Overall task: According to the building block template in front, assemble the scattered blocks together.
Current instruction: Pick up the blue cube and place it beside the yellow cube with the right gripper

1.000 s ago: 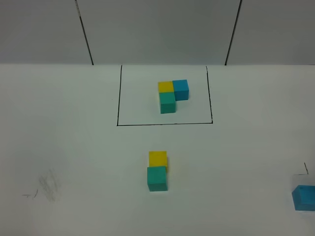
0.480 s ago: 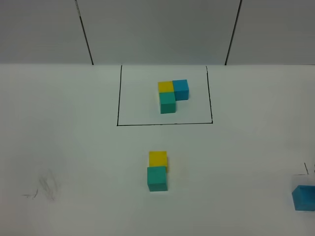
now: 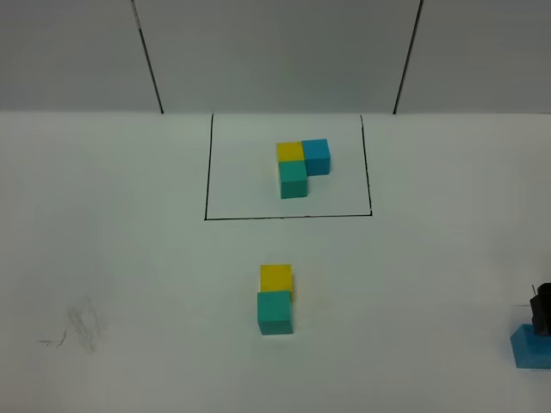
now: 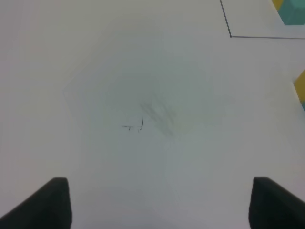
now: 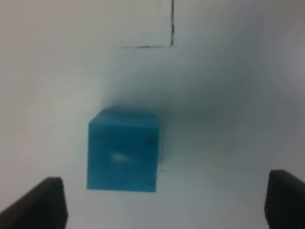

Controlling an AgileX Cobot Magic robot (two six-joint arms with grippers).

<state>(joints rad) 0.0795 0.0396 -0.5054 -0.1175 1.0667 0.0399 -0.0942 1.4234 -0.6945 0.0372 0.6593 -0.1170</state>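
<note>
Only the right wrist view shows the whole blue block [image 5: 123, 150], lying free just ahead of the wide-open right gripper [image 5: 167, 205]. The high view cuts it off, far right of the template [image 3: 301, 168]. The yellow block [image 3: 276, 277] and green block [image 3: 275, 311] touch, in front of the template. The left gripper [image 4: 162, 202] is wide open too. The right gripper's black tip is new in the high view. The table [image 3: 129, 258] is white, the wall [image 3: 275, 52] grey.

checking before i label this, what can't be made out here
- Blue cube: exterior high view, cut by the right edge, partly behind the right jaws; blurred in right wrist view.
- Template and yellow cube: left wrist view, clipped at the frame edge.
- Left jaws: outside the exterior high view.
</note>
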